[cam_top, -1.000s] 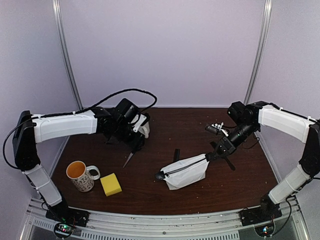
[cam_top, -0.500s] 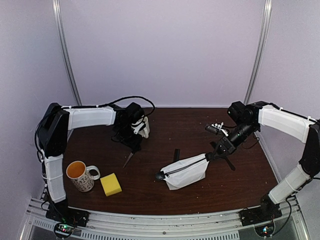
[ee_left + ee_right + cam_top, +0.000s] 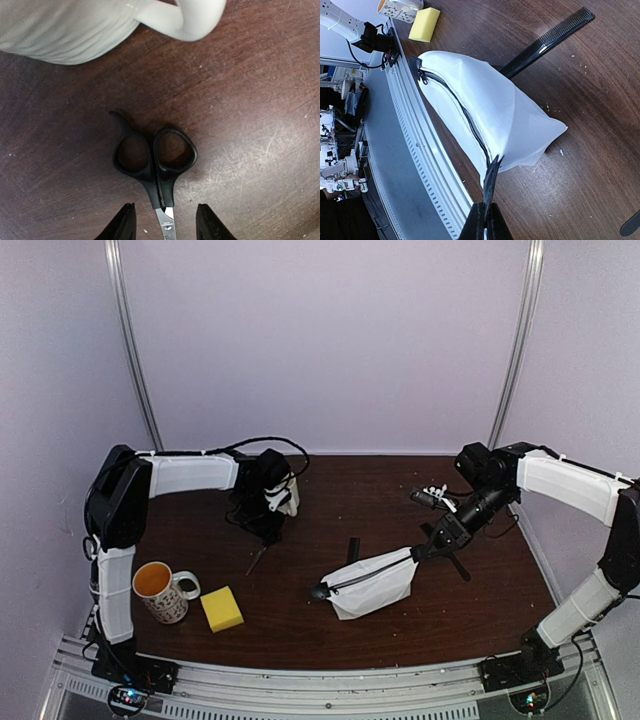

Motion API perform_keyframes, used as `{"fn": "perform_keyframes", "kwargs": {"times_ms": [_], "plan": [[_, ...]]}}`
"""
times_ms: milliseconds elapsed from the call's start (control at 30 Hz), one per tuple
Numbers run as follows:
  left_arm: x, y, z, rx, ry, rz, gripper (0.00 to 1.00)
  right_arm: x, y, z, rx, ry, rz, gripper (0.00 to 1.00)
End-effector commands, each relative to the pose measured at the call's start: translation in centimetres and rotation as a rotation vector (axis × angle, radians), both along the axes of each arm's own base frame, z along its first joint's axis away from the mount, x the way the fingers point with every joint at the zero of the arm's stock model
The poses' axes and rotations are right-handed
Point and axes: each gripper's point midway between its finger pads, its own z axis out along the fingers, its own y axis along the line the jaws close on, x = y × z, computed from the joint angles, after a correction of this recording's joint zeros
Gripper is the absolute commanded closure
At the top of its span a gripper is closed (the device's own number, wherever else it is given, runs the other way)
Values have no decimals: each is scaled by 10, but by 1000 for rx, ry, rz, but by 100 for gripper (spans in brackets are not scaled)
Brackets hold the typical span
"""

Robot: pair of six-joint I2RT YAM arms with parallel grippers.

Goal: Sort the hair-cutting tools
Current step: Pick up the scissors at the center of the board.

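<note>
Scissors (image 3: 156,172): one pair in view, with black loop handles and steel blades closed. It lies flat on the table (image 3: 350,490), left of centre.
Comb (image 3: 545,40): slim, flat and black, with fine teeth along one edge. It lies flat, one end hidden under the white pouch (image 3: 490,110).
Second comb (image 3: 458,567): a thin dark strip lying just right of the pouch; its detail is too small to tell.

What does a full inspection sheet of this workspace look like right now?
Surface: brown table, scratched.
Job's things: scissors flat on table; comb partly hidden by white pouch.
Clutter: patterned mug, yellow sponge, white cup.
Grippers: left pincer open, straddling the scissors' blades; right pincer shut on the pouch's edge.
Cables: black cable looping over the left arm.
Surroundings: pale walls, metal uprights.
</note>
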Motion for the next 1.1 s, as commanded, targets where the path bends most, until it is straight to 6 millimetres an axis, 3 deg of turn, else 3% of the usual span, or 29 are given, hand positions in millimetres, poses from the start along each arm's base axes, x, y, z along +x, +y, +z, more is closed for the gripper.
{"fn": "perform_keyframes", "kwargs": {"times_ms": [0,200,800,967,1067], "plan": [[7,5,-3,21,-8,23,55,1,-1,2,3,-17,2,98],[13,3,-10,19,-27,12,52,2,-2,2,0,-19,1,98],[6,3,-34,-16,48,19,67,2,-3,0,-8,-18,-3,98],[0,4,-39,-7,83,11,76,2,-3,0,-7,-19,-2,98],[-6,3,-30,-28,90,1,84,2,-3,1,-8,-24,-2,98]]}}
